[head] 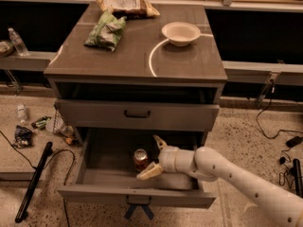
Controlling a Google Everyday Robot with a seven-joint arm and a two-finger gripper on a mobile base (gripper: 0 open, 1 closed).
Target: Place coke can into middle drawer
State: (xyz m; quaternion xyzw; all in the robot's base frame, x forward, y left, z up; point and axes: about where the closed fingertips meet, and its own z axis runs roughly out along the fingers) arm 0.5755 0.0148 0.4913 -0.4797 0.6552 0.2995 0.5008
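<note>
The coke can [140, 159], red with a silver top, stands upright on the floor of the open middle drawer [137, 196], near its centre. My gripper [152, 157] reaches into the drawer from the right on a white arm. It is open, with one finger behind the can and one in front, just right of it. The can sits at the mouth of the open fingers and I cannot tell whether they touch it.
The upper drawer [137, 115] with a black bar handle is shut. On the cabinet top lie a white bowl [181, 33], a green snack bag [107, 30] and a tan bag [127, 4]. Litter, a black rod [33, 181] and cables lie on the floor.
</note>
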